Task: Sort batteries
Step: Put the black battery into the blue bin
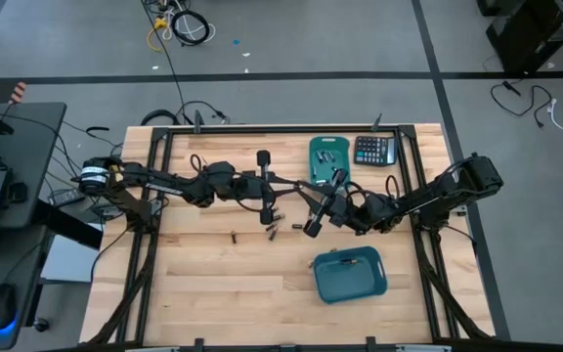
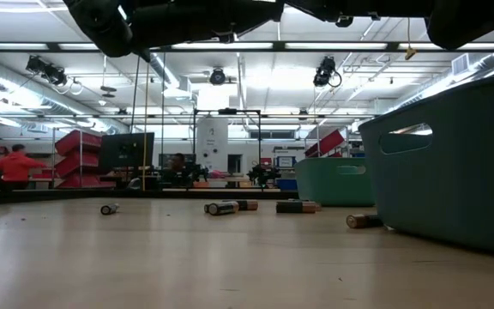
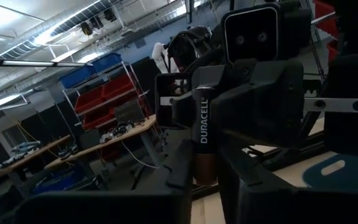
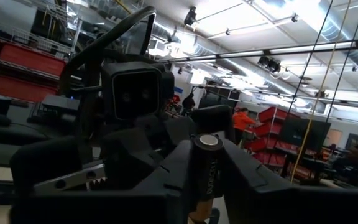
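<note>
We saw black-and-copper cylindrical Duracell battery (image 3: 204, 140) upright in air above pale wooden table (image 1: 213, 293). Left gripper (image 3: 205, 177) and right gripper (image 4: 205, 186) both clamped it, fingers meeting. Loose small batteries (image 2: 221, 207) lay on table beneath, beside teal plastic bin (image 2: 461, 163).

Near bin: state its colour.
Teal bin; shows best in the high view.

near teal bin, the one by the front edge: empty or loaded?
Nearly empty. The high view shows the near teal bin with a bare floor, apart from one or two small cells by its far wall.
</note>
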